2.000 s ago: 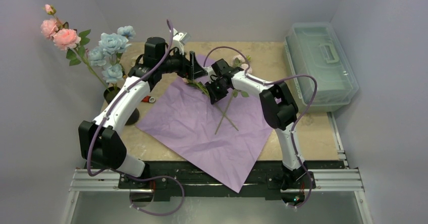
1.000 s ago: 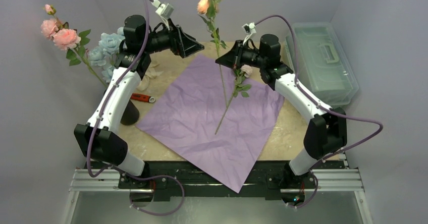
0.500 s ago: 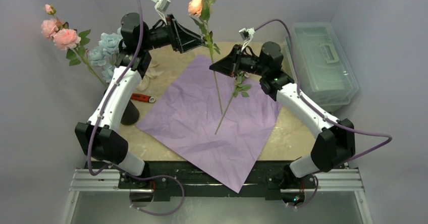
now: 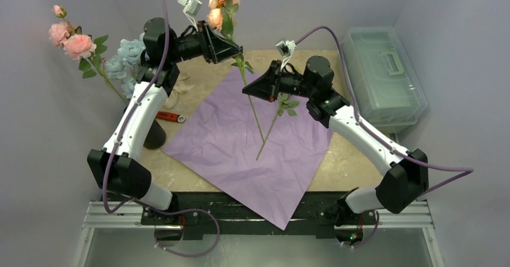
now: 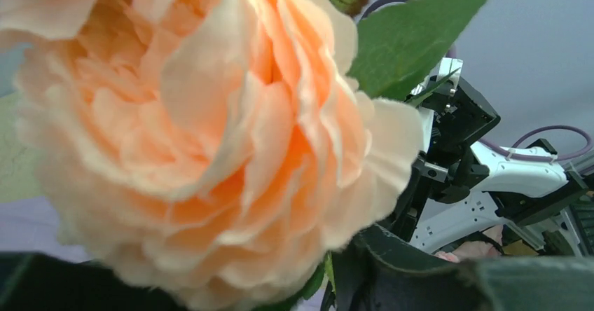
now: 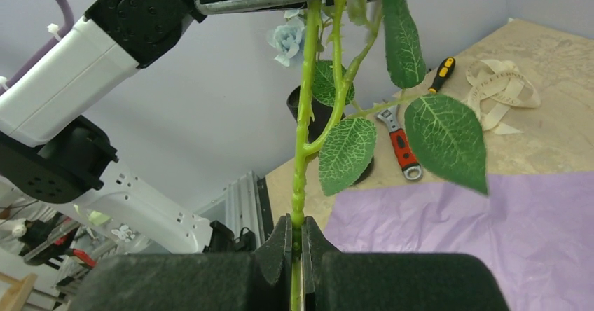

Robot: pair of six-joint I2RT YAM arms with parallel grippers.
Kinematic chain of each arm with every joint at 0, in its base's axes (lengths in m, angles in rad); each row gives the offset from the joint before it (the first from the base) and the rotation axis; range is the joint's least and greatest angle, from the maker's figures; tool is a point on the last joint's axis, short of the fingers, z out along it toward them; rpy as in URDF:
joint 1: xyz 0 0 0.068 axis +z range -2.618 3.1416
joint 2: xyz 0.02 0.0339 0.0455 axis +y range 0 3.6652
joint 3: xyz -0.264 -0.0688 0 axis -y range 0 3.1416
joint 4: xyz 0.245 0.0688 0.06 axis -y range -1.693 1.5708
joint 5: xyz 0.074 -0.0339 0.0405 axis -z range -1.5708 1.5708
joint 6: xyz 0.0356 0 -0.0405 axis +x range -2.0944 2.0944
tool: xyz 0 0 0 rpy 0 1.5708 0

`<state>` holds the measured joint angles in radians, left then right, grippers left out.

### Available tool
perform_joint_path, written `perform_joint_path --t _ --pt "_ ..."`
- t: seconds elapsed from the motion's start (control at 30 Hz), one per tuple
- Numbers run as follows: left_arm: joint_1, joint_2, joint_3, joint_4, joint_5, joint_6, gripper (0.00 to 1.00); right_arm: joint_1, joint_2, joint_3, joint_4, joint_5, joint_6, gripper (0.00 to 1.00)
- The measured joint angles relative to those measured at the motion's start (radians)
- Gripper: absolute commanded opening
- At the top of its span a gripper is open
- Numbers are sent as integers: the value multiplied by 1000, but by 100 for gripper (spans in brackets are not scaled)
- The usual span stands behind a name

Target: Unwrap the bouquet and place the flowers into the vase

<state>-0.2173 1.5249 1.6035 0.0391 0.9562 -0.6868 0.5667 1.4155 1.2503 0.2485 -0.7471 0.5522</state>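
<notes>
Nearest to my bases, one corner of the lilac paper (image 4: pixel 240 159) hangs over the front edge of the tabletop (image 4: pixel 373 159). The rest of the sheet lies flat and open on it. On the paper lies a loose stem (image 4: pixel 261 151) with green leaves, and its upper part goes under my right arm.

Above the middle of the sheet my right gripper (image 6: pixel 295 227) is pressed together on the thin green stem of the peach rose (image 5: pixel 196 136), below its leaves. The rose stands almost upright, and its lower end hangs over the paper, close to the loose stem. I cannot tell if it touches the sheet.

Higher on the same stem, just under the blooms, is my left gripper (image 4: pixel 238 53). The stem passes by its fingers, but they still stand apart and do not pinch it yet. In the left wrist view one bloom fills almost everything.

Farther to the left, the dark vase (image 4: pixel 155 136) stands on the tabletop, half hidden behind my left arm. The pink flowers (image 4: pixel 71 38) and the pale-blue flowers (image 4: pixel 123 53) rise above it.

Beside the vase lies a red-handled wrench (image 4: pixel 169 116), and behind that the cream ribbon (image 4: pixel 180 88). At the far right is a clear plastic box (image 4: pixel 385 74).
</notes>
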Motion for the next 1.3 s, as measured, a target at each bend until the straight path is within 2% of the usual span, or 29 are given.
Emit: perform_joint_path --t 0.03,0.13,0.17,0.2,0.23,0.27,0.3,0.33,0.43,0.47,0.63,0.83,1.0,1.13,1.3 --pt "0 -8 -7 -5 -4 0 33 0 -1 0 -9 2 -4 0" --pt "-1 -24 -18 -2 -6 -4 26 1 -1 -6 -18 15 -18 0" --pt "-1 -27 -19 0 -6 -10 18 1 -1 -10 -18 20 -23 0" --pt "-1 -29 -19 5 -6 -13 5 2 -1 -13 -18 23 -29 0" --pt "0 -31 -20 16 -3 -27 0 3 -1 -16 -18 23 -34 0" --pt "1 -31 -21 25 2 -44 0 5 -1 -16 -18 23 -36 5" --pt "1 -31 -24 37 8 -60 0 6 -1 -16 -18 23 -40 16" --pt "1 -32 -24 50 16 -76 0 8 -1 -16 -19 22 -43 24" --pt "7 -32 -24 70 16 -89 0 10 -1 -16 -28 2 -52 60" --pt "15 -32 -23 76 16 -89 0 11 1 -16 -36 -8 -56 69" --pt "86 -48 -10 79 0 -80 0 17 5 -16 -66 -40 -67 93" --pt "192 -111 125 -86 -8 50 0 17 10 -13 -70 -61 -75 98" --pt "335 -277 199 -246 -47 195 0 17 27 3 -98 -64 -98 98" --pt "496 -467 180 -336 -122 291 0 17 35 15 -129 -63 -122 98" --pt "604 -623 186 -487 -278 423 0 17 47 36 -156 -64 -142 98"
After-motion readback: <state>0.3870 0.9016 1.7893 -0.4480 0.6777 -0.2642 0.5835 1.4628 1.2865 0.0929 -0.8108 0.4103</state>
